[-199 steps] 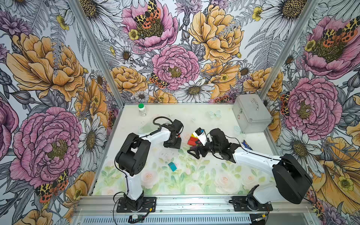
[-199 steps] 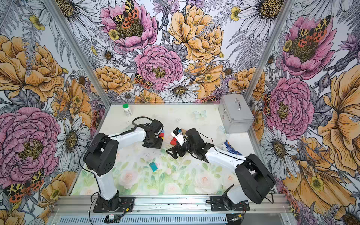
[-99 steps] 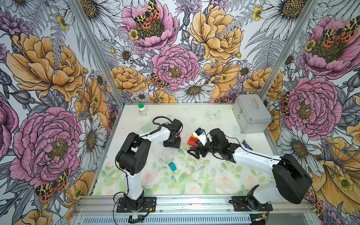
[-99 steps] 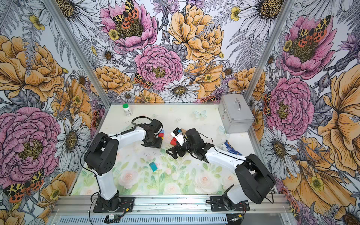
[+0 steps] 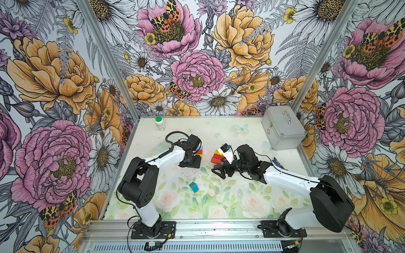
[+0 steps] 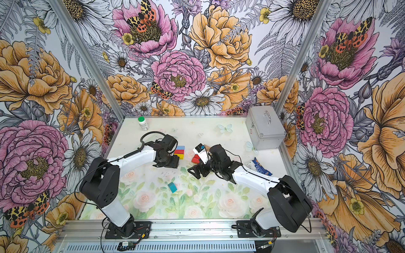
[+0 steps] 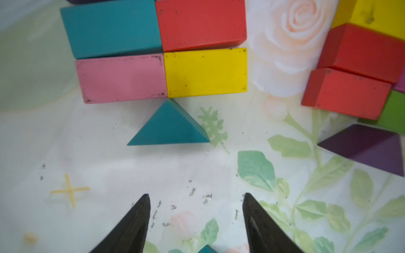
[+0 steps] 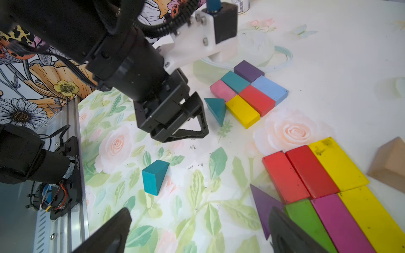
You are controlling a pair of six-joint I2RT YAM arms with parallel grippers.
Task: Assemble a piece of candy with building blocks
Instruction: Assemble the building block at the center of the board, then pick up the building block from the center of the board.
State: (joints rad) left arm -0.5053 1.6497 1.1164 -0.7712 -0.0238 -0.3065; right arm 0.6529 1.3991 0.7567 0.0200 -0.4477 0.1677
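The left arm has shifted left since a second ago; the right arm and the loose teal block point(image 5: 194, 187) sit nearly where they did. In both top views the left gripper point(image 5: 191, 163) points down at the table point(image 5: 219, 208) just beside a small rectangle of bricks point(image 5: 199, 151), while the right gripper point(image 5: 219, 171) reaches low toward a second cluster of red bricks point(image 5: 217, 157); a silver case point(image 5: 282, 129) and a white bottle point(image 5: 160, 123) stand near the back wall. From the left wrist, that gripper's fingers point(image 7: 135, 223) stand apart with only bare table between them. A teal triangle point(image 7: 168, 127) lies ahead of them, its tip at the seam between a pink brick point(image 7: 121, 77) and a yellow brick point(image 7: 206, 72). From the right wrist, the right gripper's jaws are spread wide and hold nothing. One finger overlaps a purple triangle point(image 8: 263, 203) and a green brick point(image 8: 306, 219), though contact cannot be told. This view also shows the bricks by the left gripper as a flat rectangle of six, and a tan triangle point(image 8: 390, 164) at the picture's edge.
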